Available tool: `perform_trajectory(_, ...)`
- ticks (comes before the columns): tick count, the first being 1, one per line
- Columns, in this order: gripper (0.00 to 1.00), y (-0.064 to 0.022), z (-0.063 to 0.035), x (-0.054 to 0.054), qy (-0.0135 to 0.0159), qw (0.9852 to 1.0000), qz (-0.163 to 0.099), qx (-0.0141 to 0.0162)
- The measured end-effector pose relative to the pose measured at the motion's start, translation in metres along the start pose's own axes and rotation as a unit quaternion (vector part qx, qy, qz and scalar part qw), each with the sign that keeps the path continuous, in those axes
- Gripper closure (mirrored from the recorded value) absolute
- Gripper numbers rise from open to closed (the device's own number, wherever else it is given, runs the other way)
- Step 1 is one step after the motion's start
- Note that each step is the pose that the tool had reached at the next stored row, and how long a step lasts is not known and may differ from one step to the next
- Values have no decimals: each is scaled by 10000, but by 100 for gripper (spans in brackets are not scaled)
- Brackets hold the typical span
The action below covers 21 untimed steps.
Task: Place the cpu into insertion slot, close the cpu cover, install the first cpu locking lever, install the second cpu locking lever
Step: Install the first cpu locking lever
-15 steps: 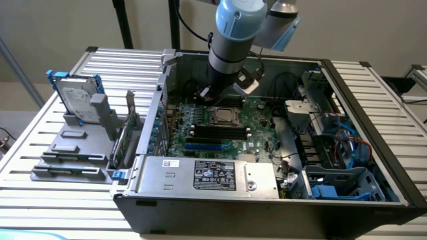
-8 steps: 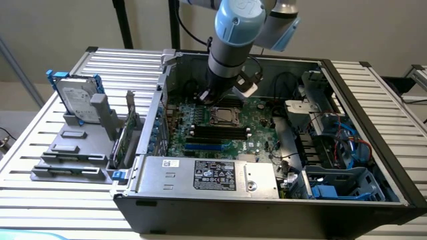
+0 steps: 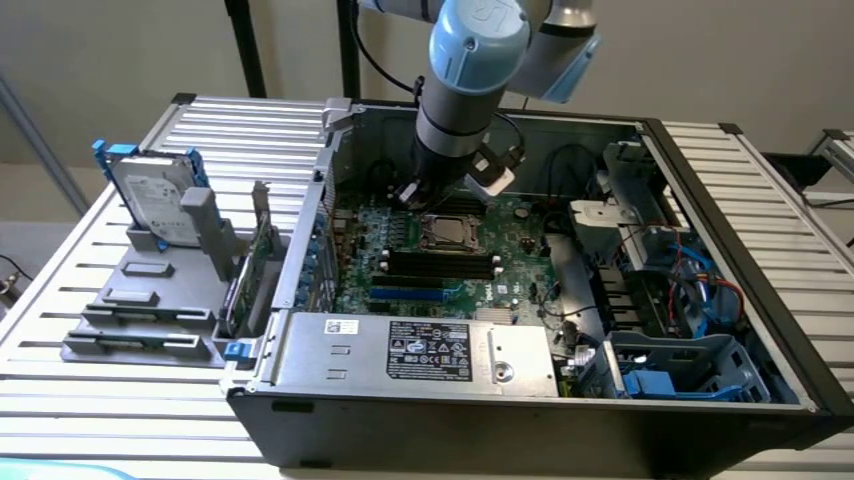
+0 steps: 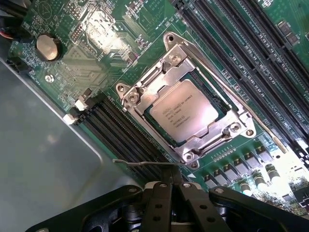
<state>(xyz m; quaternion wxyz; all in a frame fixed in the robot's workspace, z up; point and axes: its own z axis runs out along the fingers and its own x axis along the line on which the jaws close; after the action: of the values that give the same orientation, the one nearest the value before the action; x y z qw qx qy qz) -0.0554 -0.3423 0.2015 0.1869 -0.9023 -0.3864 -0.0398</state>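
The cpu (image 4: pixel 182 110), a dull silver square chip, lies flat in the insertion slot, which is mostly hidden under it. The silver cpu cover (image 4: pixel 140 94) is down around the chip, framing it with its window. One thin wire locking lever (image 4: pixel 251 113) runs along the cover's side by the long memory slots. A second lever (image 4: pixel 142 163) sticks out sideways past the cover's corner, ending off to the side of my fingertips. My gripper (image 4: pixel 172 186) has its black fingers together just beside the socket. In the exterior view the gripper (image 3: pixel 424 196) hangs low just behind the socket (image 3: pixel 447 232).
Long black memory slots (image 4: pixel 241 53) flank the socket on both sides, and a coin cell (image 4: pixel 47 47) sits on the green board. The grey case wall (image 4: pixel 43 159) is close by. The power supply (image 3: pixel 420 350), cables (image 3: pixel 694 270) and a hard drive (image 3: pixel 154 200) on the exterior view's left surround the work area.
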Motion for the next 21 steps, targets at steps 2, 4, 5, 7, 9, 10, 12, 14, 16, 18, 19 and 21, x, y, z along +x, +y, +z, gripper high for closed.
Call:
perform_trajectory(2,89,-8,9,10,-4,10000,0,-4)
perform_trajectory(4,89,-9,13,17,-11,10000,0,-10)
perform_trajectory(5,89,-7,14,19,-18,10000,1,-17)
perform_trajectory(7,89,-3,15,24,-33,10000,3,-32)
perform_trajectory(9,89,4,18,31,-46,10000,4,-44)
perform_trajectory(10,89,7,20,36,-51,10000,4,-49)
perform_trajectory(12,89,13,26,48,-60,10000,3,-56)
perform_trajectory(14,89,18,34,62,-66,10000,0,-60)
perform_trajectory(16,89,25,41,79,-72,10000,-5,-63)
perform_trajectory(18,89,37,47,97,-77,9999,-11,-66)
perform_trajectory(19,89,45,48,106,-81,9999,-14,-68)
perform_trajectory(21,89,56,47,117,-100,9999,-16,-74)
